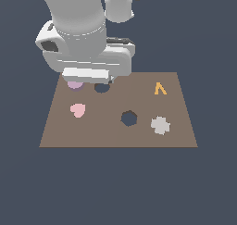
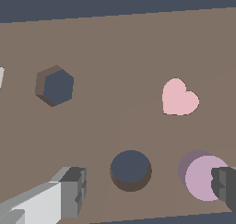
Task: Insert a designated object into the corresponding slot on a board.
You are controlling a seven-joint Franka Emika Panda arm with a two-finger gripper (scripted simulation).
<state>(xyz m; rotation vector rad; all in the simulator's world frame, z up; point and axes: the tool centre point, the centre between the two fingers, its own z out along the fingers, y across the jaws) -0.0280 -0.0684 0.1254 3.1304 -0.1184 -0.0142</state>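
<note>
We judge the step in hand to be the grasp: the disc (image 2: 205,178) lies on the board (image 2: 138,43) just beside the round slot (image 2: 131,168), not yet in it. The gripper (image 2: 152,191) is spread wide, one finger (image 2: 73,191) out past the slot and the other (image 2: 226,187) overlapping the disc's edge in the wrist view. So the jaws straddle the slot and not the disc. To do this well we would shift sideways until the disc sits midway between the fingers, then descend and close; after that only a short carry to the slot is needed.

The wrist view gives us what matters: finger spread, the full round slot, the heart (image 2: 179,97) and the hexagonal hole (image 2: 55,85) well apart. In the exterior view the arm's bulk hides the fingers, and only slivers of disc (image 1: 75,84) and slot (image 1: 102,87) show beneath it. It alone shows the whole grey cross (image 1: 160,125) and an orange piece (image 1: 160,88). Whether the finger touches the disc or hangs above it, we cannot tell.
</note>
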